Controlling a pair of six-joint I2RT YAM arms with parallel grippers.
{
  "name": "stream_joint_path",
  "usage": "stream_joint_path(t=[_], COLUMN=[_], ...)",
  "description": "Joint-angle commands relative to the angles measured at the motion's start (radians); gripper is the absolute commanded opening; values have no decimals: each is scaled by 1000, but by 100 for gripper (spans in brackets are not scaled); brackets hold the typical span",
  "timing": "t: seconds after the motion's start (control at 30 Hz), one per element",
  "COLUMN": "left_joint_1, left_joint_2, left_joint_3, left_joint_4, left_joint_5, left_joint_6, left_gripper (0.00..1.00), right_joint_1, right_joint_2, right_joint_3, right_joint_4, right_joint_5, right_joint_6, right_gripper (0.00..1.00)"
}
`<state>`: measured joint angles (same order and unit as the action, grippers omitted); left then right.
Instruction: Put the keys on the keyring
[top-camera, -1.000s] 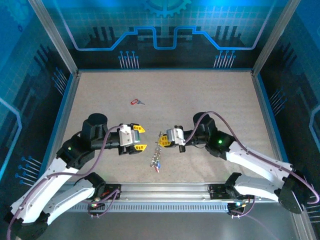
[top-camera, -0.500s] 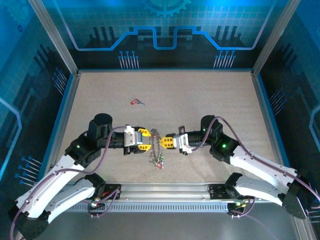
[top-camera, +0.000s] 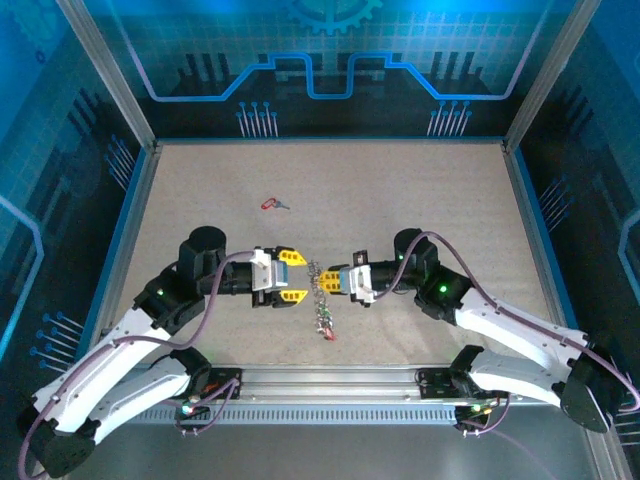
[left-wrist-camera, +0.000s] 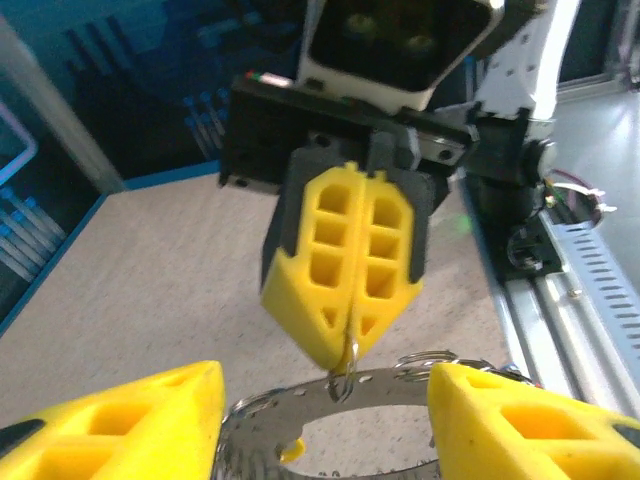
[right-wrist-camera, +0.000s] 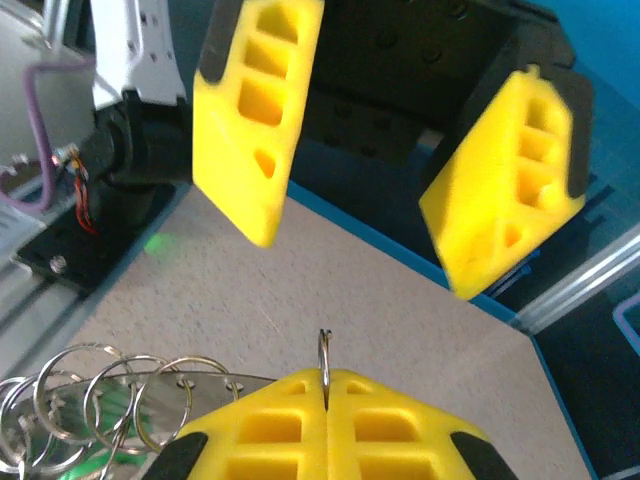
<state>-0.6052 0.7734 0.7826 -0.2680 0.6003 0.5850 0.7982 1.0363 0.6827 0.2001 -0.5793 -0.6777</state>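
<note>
Already several keys (top-camera: 322, 320) on keyring (left-wrist-camera: 400, 383)

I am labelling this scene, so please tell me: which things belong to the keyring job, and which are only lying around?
Job: keyring, held by the shut right gripper; hanging keys; loose red-tagged key; open left gripper.
Not the job: purple cables; metal rail.

Left claw (top-camera: 297, 277) gapes facing pinched right claw (top-camera: 326, 284).
</note>
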Motion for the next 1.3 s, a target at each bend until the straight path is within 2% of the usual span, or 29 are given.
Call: stream_joint_path(t=[0.0, 0.1, 0.2, 0.33, 0.43, 0.57, 0.7, 0.8, 0.93, 1.07, 1.27], left_joint_1=[-5, 6, 53, 212, 303, 358, 367, 384, 397, 408, 431], left_joint_2=[-11, 2, 50, 152, 258, 424, 588, 749, 970, 1133, 1275], left_joint_3=[57, 91, 138, 211, 272, 368, 435, 508, 632, 741, 863], left_joint_4=[-66, -106, -150, -219, -270, -348, -364, -391, -440, -467, -457], left_joint_5=[-195, -317, -446, -346, -337, -376, -431, -490, -528, -588, -574], left_joint_6=[-163, -253, -381, -566, -699, -820, -890, -956, -1025, -1070, -1103], left_gripper=[67, 73, 89, 90, 90, 84, 68, 63, 51, 46, 41], right_joint_1=[9, 14, 15, 16, 25, 29, 33, 34, 33, 37, 38], right_joint_2=[-25, -38, -48, -57, -67, -83, -99, -131, -141, -162, -185], right_joint_3=[49, 52, 55, 49, 40, 38, 30, -8, -16, -24, -29], right_joint_4=[-105, -189, -235, -248, -239, -240, -235, -152, -128, -130, -146], right_joint_5=[106, 187, 239, 280, 306, 320, 316, 270, 280, 284, 291], right_joint_6=[-127, -220, -272, -307, -330, -338, -332, -299, -270, -253, -246], right_gripper=[0, 0, 0, 0, 0, 0, 0, 0, 0, 0, 0])
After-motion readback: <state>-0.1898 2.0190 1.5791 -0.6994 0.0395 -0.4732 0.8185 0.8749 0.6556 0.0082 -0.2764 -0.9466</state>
